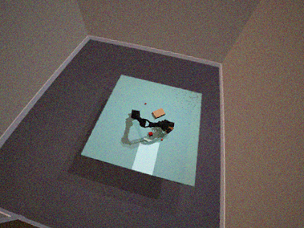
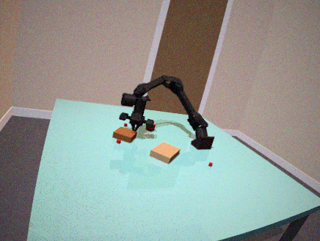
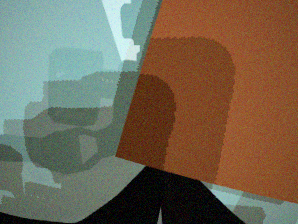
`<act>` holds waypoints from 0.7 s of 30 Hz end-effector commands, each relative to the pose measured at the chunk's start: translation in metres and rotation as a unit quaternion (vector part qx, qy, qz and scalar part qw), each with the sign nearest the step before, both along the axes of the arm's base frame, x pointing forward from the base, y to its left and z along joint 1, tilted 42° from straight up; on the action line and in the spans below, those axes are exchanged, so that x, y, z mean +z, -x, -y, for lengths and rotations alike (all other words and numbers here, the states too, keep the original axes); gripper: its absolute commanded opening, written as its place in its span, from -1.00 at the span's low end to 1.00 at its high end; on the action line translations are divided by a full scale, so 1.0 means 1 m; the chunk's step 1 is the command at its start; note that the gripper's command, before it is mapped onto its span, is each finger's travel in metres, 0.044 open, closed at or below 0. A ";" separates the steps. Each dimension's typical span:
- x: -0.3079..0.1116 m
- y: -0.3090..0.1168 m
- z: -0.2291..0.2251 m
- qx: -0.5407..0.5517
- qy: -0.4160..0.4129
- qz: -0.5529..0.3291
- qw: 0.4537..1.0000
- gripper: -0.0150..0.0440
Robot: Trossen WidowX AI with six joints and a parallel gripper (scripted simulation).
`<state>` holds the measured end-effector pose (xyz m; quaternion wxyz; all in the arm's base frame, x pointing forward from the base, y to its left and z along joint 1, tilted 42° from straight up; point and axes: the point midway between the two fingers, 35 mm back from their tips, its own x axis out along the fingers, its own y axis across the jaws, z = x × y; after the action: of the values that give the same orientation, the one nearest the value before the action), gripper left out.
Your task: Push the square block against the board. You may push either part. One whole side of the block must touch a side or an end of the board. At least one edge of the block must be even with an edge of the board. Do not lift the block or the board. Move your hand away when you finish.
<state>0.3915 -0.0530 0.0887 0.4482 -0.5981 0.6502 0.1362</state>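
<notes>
The darker brown square block [image 1: 170,128] [image 2: 125,134] [image 3: 200,100] lies flat on the table. The larger tan board [image 1: 158,113] [image 2: 165,151] lies flat and apart from it, towards the arm's base side in the exterior view. My gripper [image 2: 134,129] [image 3: 164,164] is shut and empty, pointing down close beside the block's right side in the exterior view. In the wrist view the block's edge hides the fingertips, which are low beside its side face; whether they touch it I cannot tell.
A larger red cube [image 1: 150,134] [image 2: 152,128] is behind the gripper in the exterior view. Small red cubes lie behind the block [image 2: 125,125], in front of it [image 2: 118,141] and right of the board [image 2: 211,164]. The arm's base [image 1: 136,114] [image 2: 202,142] stands right of the board there.
</notes>
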 end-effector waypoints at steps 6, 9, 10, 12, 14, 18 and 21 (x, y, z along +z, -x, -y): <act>-0.008 -0.007 -0.008 -0.001 -0.003 -0.001 1.000 -0.49; -0.008 -0.007 -0.009 -0.001 -0.003 -0.001 1.000 -0.49; -0.007 -0.007 -0.008 -0.001 -0.003 -0.001 1.000 -0.49; -0.006 -0.006 -0.006 -0.001 -0.003 -0.001 1.000 -0.49; -0.004 -0.005 -0.004 -0.001 -0.003 -0.001 1.000 -0.49; 0.000 -0.002 0.001 -0.001 -0.002 -0.001 1.000 -0.49; 0.002 0.000 0.004 -0.001 -0.002 -0.001 1.000 -0.49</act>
<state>0.3936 -0.0553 0.0879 0.4477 -0.5959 0.6529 0.1350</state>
